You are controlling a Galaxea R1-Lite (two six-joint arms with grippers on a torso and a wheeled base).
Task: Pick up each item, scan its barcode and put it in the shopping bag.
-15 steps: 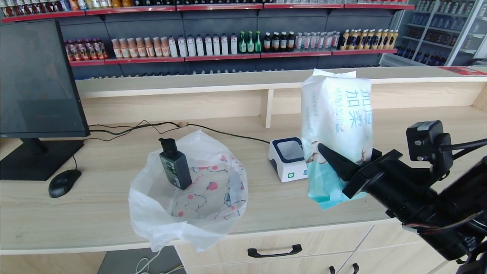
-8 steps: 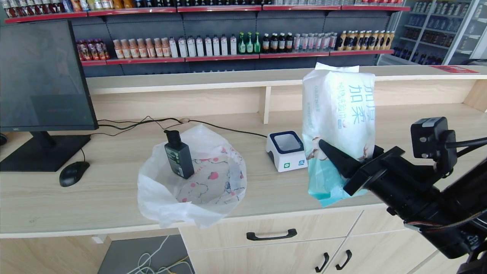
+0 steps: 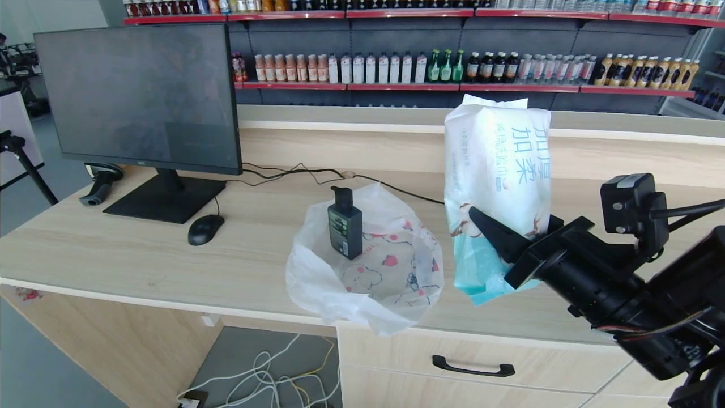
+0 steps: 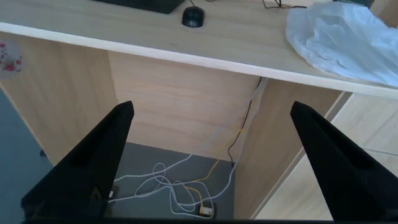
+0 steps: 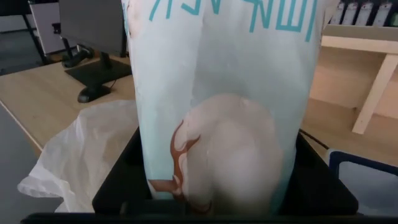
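A shop: shelves (image 3: 510, 88) of bottled drinks (image 3: 362, 68) behind a checkout counter (image 3: 113, 249) bearing a monitor (image 3: 141, 96) and, seemingly, a scanner (image 3: 97, 182).

The pack (image 3: 498, 187) in my right pincer (image 3: 510, 229) bears large teal characters down its white face, with a line of smaller teal ones beside them. The dark bottle (image 3: 345, 226) standing in the shopping bag (image 3: 317, 277) has a dark front whose print is too small for me to read. The labels on the shelf bottles (image 3: 396, 67) are also too small.
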